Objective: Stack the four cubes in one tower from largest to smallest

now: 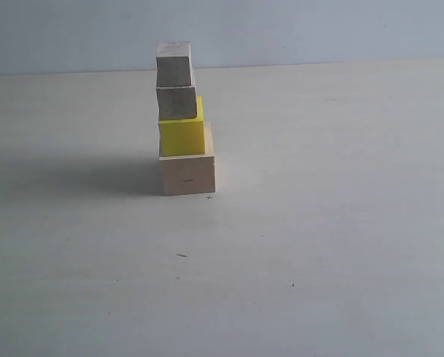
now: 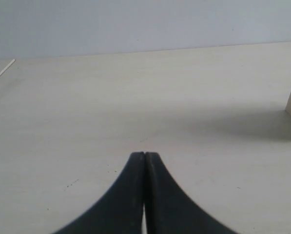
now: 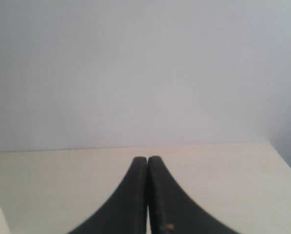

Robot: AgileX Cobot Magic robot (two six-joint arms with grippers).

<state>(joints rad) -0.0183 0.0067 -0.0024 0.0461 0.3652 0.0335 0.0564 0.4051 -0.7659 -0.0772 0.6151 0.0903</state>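
A pale table [image 1: 318, 260] fills most of the exterior view, with a plain grey-white wall [image 1: 318, 30] behind it. Left of centre, toward the back of the table, stands the tower [image 1: 181, 130], four cubes high and upright, throwing a soft shadow to its left.

The large cube [image 1: 187, 175], pale wood, rests on the table as the base. The yellow cube [image 1: 181, 137] sits on it. On the yellow one is the third cube [image 1: 176, 103], small and shaded grey-brown, and on that the top cube [image 1: 174, 65], slightly smaller. Their left faces line up closely, so each layer steps inward on the right.

In the left wrist view, the left gripper [image 2: 144, 156] hangs over bare table, its two black fingers pressed together with nothing between them. A pale cube's edge shows at the side of that view, well apart from the fingers.

In the right wrist view, the right gripper [image 3: 148, 160] is likewise closed and empty, pointing at the wall across the table's far edge. A small pale corner with a trace of yellow shows at the frame's edge; which cube it is cannot be told.
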